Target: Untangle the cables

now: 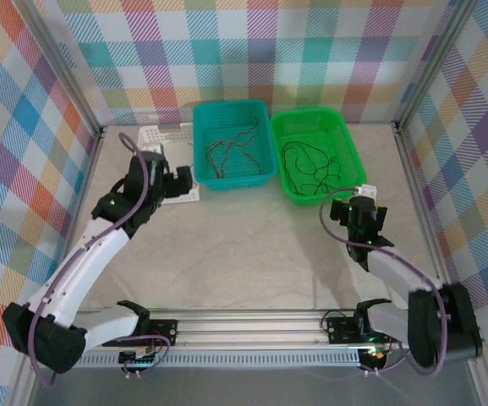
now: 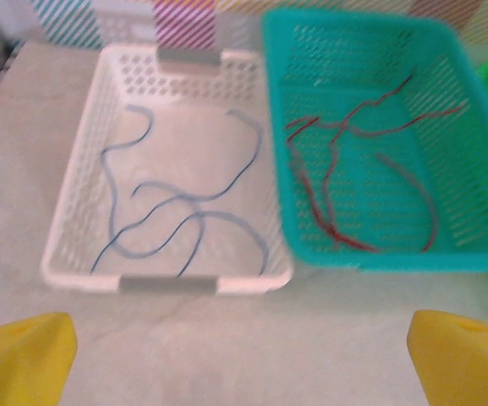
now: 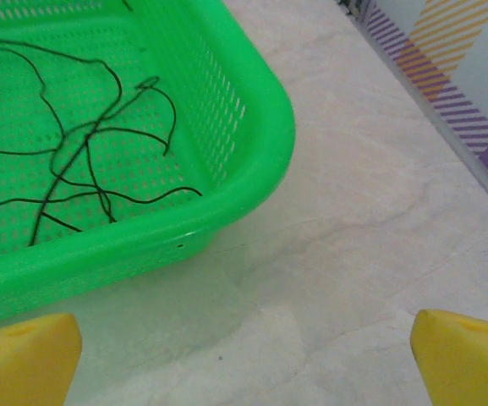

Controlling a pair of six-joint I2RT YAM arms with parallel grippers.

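The cables lie colour-sorted in 3 baskets across the upper middle of the overhead frame, blue in the white basket, reddish in the teal basket and black in the green basket, while the left gripper and right gripper, both spread apart and empty, move quickly over the desk.

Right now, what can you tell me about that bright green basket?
The green basket is a rectangular, bright green tub that looks like plastic, with rounded corners, a smooth thick rim, and walls and floor pierced by rows of small holes. It stands upright and flat on the pale table, at the far side, close beside the teal basket on its left. Thin black cables lie loosely crossed on its floor.
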